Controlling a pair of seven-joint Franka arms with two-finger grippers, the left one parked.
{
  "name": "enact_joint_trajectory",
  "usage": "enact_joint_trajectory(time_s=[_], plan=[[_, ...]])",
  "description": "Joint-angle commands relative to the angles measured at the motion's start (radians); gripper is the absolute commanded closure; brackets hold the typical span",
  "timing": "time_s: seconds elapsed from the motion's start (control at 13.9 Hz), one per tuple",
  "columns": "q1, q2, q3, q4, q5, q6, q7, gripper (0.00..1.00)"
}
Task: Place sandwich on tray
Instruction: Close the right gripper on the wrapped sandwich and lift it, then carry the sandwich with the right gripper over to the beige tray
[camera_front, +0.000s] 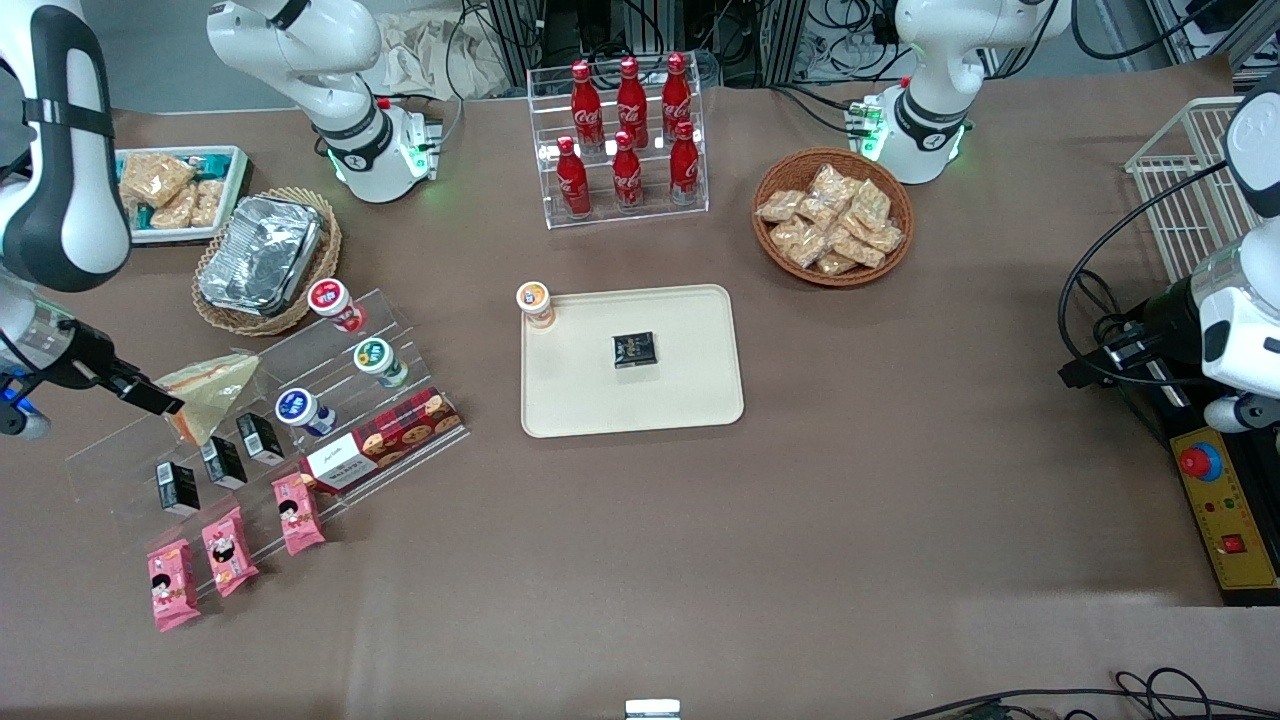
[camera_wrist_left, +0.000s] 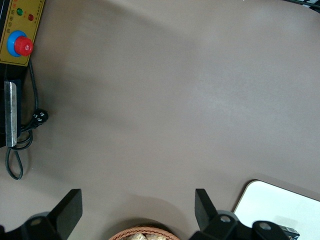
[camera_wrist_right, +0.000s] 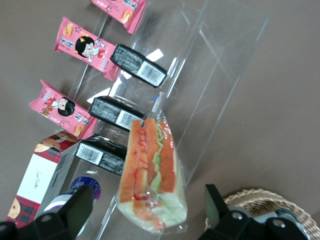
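Front view: the right arm reaches in from the working arm's end of the tabletop (camera_front: 700, 560), its forearm slanting down toward the clear stepped rack (camera_front: 270, 420). The hand (camera_front: 160, 402) hovers well above the rack, in this view just beside the sandwich (camera_front: 208, 392). Its dark fingertip seems to meet the sandwich's edge, but only one finger shows here, so whether it touches or grips cannot be told from this view. The sandwich leans on the rack, tilted, its wrap pale and glary. The tray (camera_front: 690, 400) lies flat, well apart from the rack toward the parked arm's end, carrying a small dark packet (camera_front: 633, 349) and a cup (camera_front: 535, 303) at its corner. The arm's upper links are cut off by the picture edge.

Left wrist view: bare tabletop (camera_wrist_left: 175, 100), and one rounded corner of the tray (camera_wrist_left: 270, 205); the rest is cut off.

Right wrist view: the hand (camera_wrist_right: 150, 212) is spread wide, released, above the sandwich (camera_wrist_right: 150, 175), which shows between the fingers with a gap at both sides. The sandwich stands on edge against the rack (camera_wrist_right: 210, 75), showing pale bread, orange-red filling and green leaf through the wrap. Its lower end lies below the fingers. Black packets (camera_wrist_right: 137, 65) and pink packets (camera_wrist_right: 82, 46) lie on the rack's steps beside the sandwich.
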Motion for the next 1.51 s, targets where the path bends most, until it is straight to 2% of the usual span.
enact_joint_trajectory(time_s=[0.0, 0.29, 0.36, 0.43, 0.5, 0.58, 0.65, 0.93, 1.15, 1.44], plan=[[0.011, -0.047, 0.002, -0.108, 0.007, 0.101, -0.062, 0.00], [0.013, -0.058, 0.003, -0.201, -0.036, 0.227, -0.108, 0.01], [0.013, -0.060, 0.002, -0.205, -0.043, 0.230, -0.108, 0.12], [0.013, -0.060, 0.002, -0.207, -0.046, 0.229, -0.114, 0.47], [0.013, -0.058, 0.002, -0.205, -0.047, 0.227, -0.139, 0.72], [0.011, -0.055, 0.002, -0.204, -0.047, 0.227, -0.171, 0.89], [0.011, -0.055, 0.002, -0.202, -0.048, 0.227, -0.189, 1.00], [0.013, -0.082, 0.005, -0.164, -0.091, 0.197, -0.241, 1.00], [0.016, -0.138, 0.066, -0.040, -0.094, -0.005, -0.334, 1.00], [0.069, -0.132, 0.193, 0.159, -0.116, -0.265, -0.335, 1.00]])
